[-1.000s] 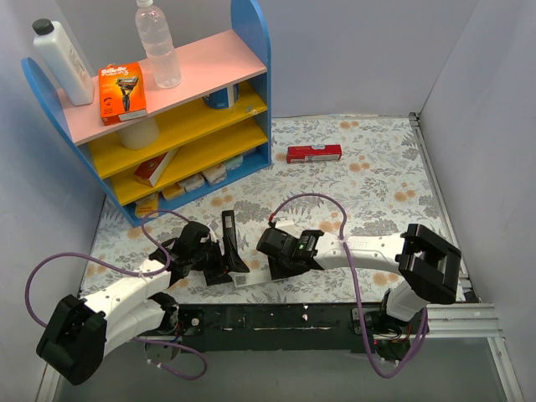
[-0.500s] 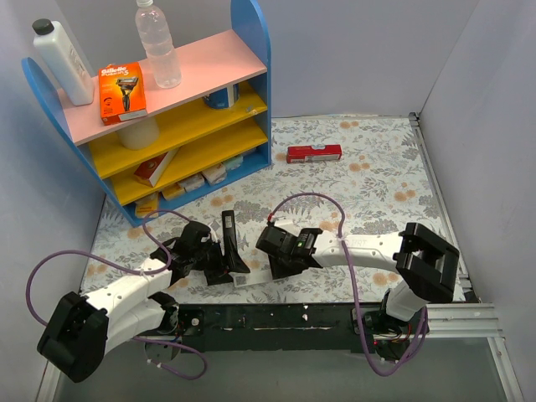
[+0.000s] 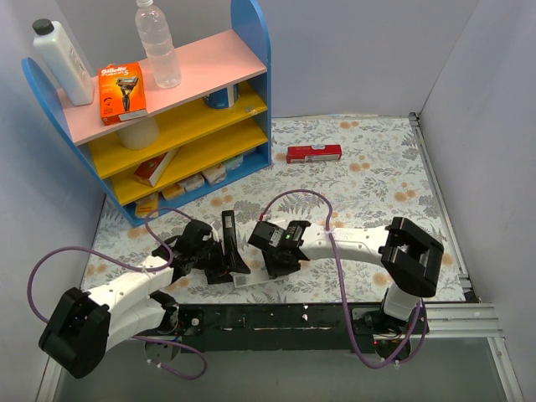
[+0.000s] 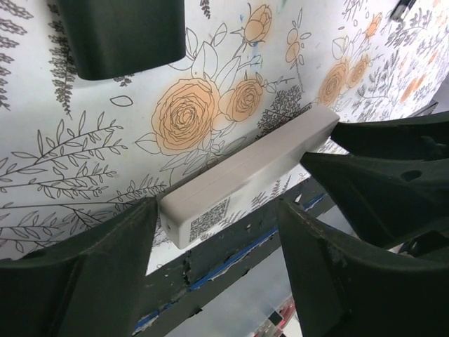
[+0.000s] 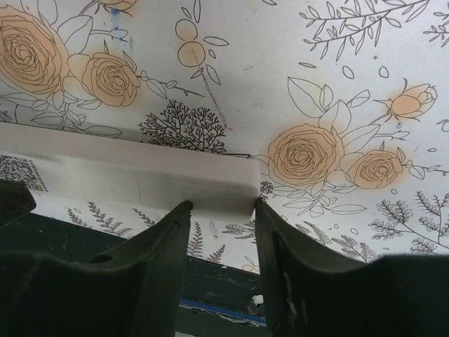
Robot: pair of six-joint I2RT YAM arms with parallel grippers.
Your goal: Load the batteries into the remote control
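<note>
The remote (image 3: pixel 254 277), a white bar with a QR label at its left end, lies flat on the floral cloth (image 3: pixel 368 193), along the table's dark near edge (image 3: pixel 285 316). One arm reaches down to each of its ends.

The left gripper (image 3: pixel 228 271) is at the remote's left end, jaws wide apart. In the left wrist view the labelled end sits between the two fingers (image 4: pixel 105 260). The finger at the picture's left is just beside the end's corner, perhaps touching it. The other finger stands clear of the remote, with cloth and dark edge showing in the gap. It clamps nothing.

The right gripper (image 3: pixel 273 268) is at the remote's right end, jaws part open. In the right wrist view its fingertips (image 5: pixel 172 225) meet the remote's near long side, one at the end corner and the other a little way in toward the middle. Cloth and dark edge show between the fingers. Whether the tips press on the remote or only rest by it I cannot tell.

Just behind the remote's left end a black strip (image 3: pixel 228 234) lies on the cloth, pointing away from the remote and apart from it. Well behind the remote and to its left stands a shelf (image 3: pixel 251 50) with blue sides, carrying a bottle (image 3: pixel 157 46) and an orange pack (image 3: pixel 123 90) on top. Well behind the remote and to its right lies a red box (image 3: pixel 314 153)
</note>
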